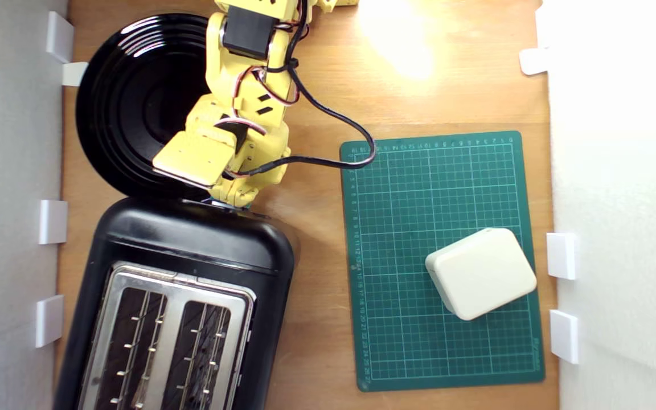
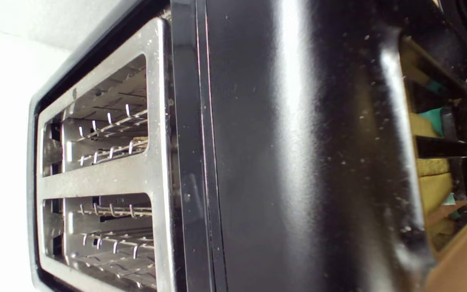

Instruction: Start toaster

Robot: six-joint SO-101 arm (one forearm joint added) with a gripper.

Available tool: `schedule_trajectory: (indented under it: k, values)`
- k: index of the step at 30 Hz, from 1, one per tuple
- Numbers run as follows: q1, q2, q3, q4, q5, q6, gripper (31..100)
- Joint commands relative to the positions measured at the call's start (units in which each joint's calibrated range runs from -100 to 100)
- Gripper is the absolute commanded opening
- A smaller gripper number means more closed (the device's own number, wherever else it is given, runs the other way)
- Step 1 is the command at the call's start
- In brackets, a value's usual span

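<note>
The glossy black toaster (image 1: 191, 239) lies at the exterior view's lower left, its silver top plate (image 1: 174, 285) and two wire-guided slots facing up. My yellow gripper (image 1: 232, 199) points down at the toaster's far end, touching or just over its rounded edge, and the wrist hides the tips. The wrist view runs along the toaster's black side (image 2: 290, 154) to the slots (image 2: 112, 134). At that end wall, yellow fingers (image 2: 430, 178) sit against a dark slot with a black bar (image 2: 440, 147) and small teal bits (image 2: 436, 117). The frames do not show whether the jaws are open or shut.
A round black ribbed plate (image 1: 128, 102) lies just behind the toaster, under the arm. A green cutting mat (image 1: 442, 188) with a cream box (image 1: 480, 272) on it fills the exterior view's right. White brackets (image 1: 53, 221) line the table's sides. A black cable (image 1: 333, 119) loops from the arm.
</note>
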Motion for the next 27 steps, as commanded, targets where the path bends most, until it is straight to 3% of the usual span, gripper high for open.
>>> schedule_trajectory:
  k: [1,27]
  values:
    - [-1.27,2.05,-0.47,-0.21,3.57,0.22,31.4]
    - [-1.27,-9.85,-9.1,-0.4,3.31,1.58,31.4]
